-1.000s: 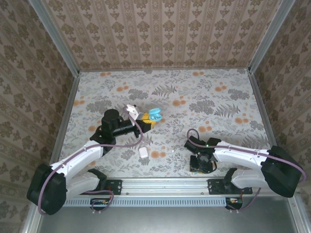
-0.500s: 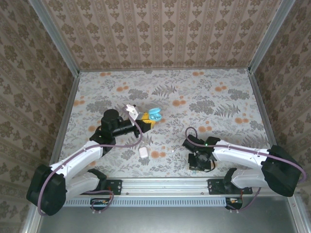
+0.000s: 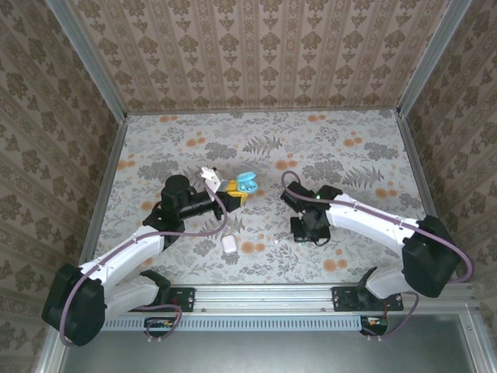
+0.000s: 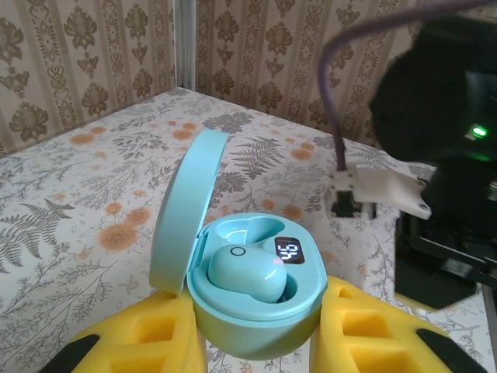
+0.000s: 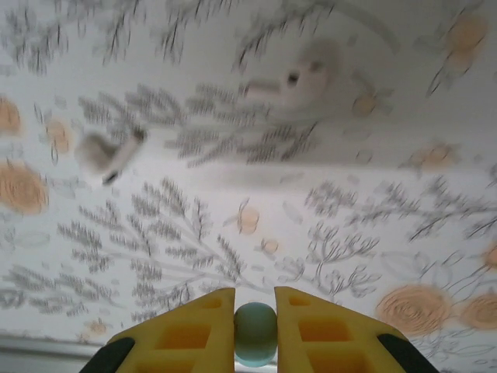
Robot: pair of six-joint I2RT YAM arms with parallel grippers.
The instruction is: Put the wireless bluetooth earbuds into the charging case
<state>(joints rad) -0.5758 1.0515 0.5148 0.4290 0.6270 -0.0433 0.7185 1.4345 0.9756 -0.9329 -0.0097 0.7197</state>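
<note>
Teal earbud (image 5: 255, 334) pinched between right gripper (image 5: 255, 322) jaws; that arm has swung up from the near edge toward the charging case (image 4: 233, 233), so insertion looks next. Left gripper (image 4: 260, 342) jaws clamp the case, lid open, one seated bud (image 4: 247, 273) inside. Floral-print tabletop (image 3: 349, 155), damask wallpaper walls (image 3: 256, 54), aluminium frame (image 3: 106, 179)

Left wrist view, centre of frame: small dark display (image 4: 289, 250) inside the open teal charging case (image 4: 256, 330) is showing two white digits, tilted. They are reading roughly as 46; second digit uncertain.
</note>
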